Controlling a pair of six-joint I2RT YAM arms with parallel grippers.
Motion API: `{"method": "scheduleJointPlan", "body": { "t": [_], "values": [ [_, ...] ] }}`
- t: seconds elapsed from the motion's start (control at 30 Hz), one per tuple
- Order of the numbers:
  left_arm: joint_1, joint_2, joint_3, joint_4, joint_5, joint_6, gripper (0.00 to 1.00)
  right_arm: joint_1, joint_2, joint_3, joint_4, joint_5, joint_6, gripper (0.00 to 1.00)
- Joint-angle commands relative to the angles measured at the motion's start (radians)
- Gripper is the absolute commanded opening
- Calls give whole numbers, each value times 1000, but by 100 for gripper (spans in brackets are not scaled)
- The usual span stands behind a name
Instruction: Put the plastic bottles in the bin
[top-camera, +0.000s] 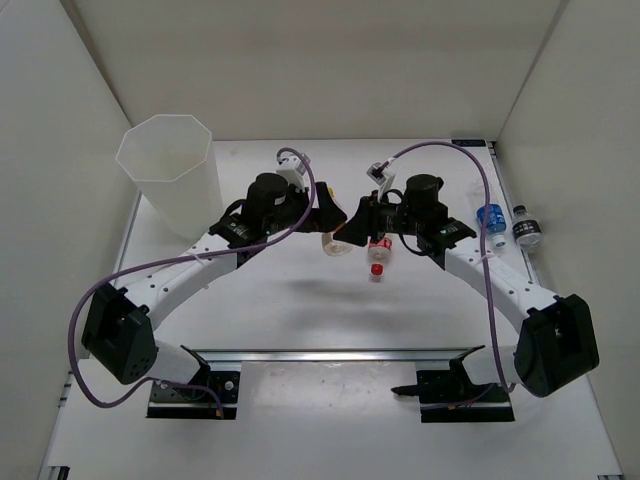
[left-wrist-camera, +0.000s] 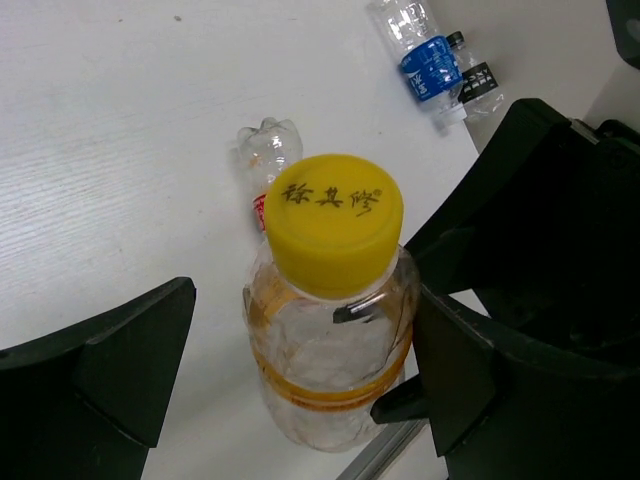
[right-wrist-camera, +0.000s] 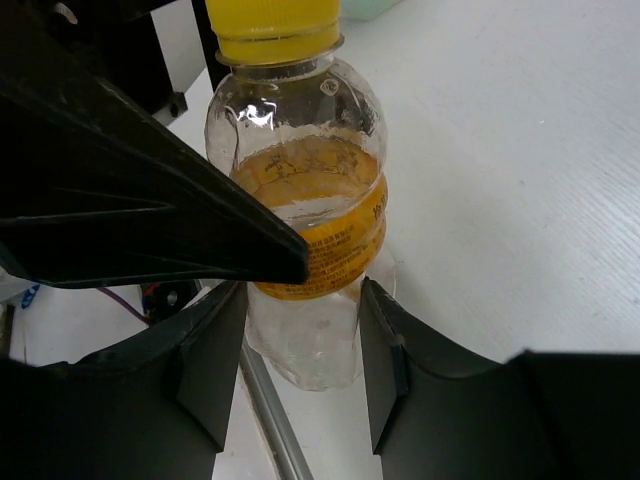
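Note:
A clear bottle with a yellow cap and an orange label (top-camera: 338, 243) hangs above the table's middle between my two grippers. My right gripper (right-wrist-camera: 300, 350) is shut on its lower body (right-wrist-camera: 300, 240). My left gripper (left-wrist-camera: 310, 360) is open, its fingers spread either side of the bottle's upper part (left-wrist-camera: 330, 300). In the top view the left gripper (top-camera: 330, 212) and right gripper (top-camera: 354, 230) meet nose to nose. A red-capped bottle (top-camera: 377, 256) lies on the table just below them and also shows in the left wrist view (left-wrist-camera: 266, 160). The bin (top-camera: 165, 150) stands at the far left.
A blue-labelled bottle (top-camera: 490, 217) and a dark-labelled bottle (top-camera: 526, 230) lie side by side at the right wall; they also show in the left wrist view (left-wrist-camera: 428, 60) (left-wrist-camera: 478, 82). White walls close in the table on three sides.

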Motion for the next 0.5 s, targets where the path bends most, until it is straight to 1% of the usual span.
{"method": "scheduleJointPlan", "body": {
  "t": [0.0, 0.03, 0.07, 0.17, 0.2, 0.23, 0.27, 0.3, 0.33, 0.37, 0.4, 0.43, 0.47],
  "values": [
    [2, -43, -44, 117, -51, -40, 97, 25, -3, 53, 88, -23, 36, 0],
    [-4, -39, -49, 123, -45, -43, 89, 25, 3, 53, 90, -10, 32, 0],
    [-17, -25, -46, 124, -51, -43, 85, 36, 3, 53, 102, -15, 45, 0],
    [-34, -2, -49, 128, -55, -38, 45, 50, 9, 50, 145, -20, 47, 0],
    [-27, 1, -54, 128, -43, -47, 37, 60, 17, 57, 133, -18, 36, 0],
    [-24, -2, -51, 126, -43, -54, 32, 65, 15, 67, 125, -10, 30, 0],
    [-17, -8, -63, 131, -48, -57, 24, 65, 21, 68, 96, 16, 22, 2],
    [-5, -14, -55, 126, -51, -51, 19, 71, 21, 76, 88, 20, 21, 7],
    [-4, -25, -48, 114, -52, -46, 17, 65, 26, 77, 75, 20, 10, 13],
    [3, -28, -37, 99, -71, -40, 14, 64, 17, 85, 64, 26, 10, 34],
    [18, -39, -11, 70, -86, -16, 13, 53, 12, 96, 43, 31, 1, 54],
    [23, -54, 4, 50, -98, 9, 12, 39, 8, 109, 9, 39, -10, 62],
    [44, -60, 32, 23, -109, 21, 8, 33, -9, 122, 10, 63, -30, 74]
  ]
}}
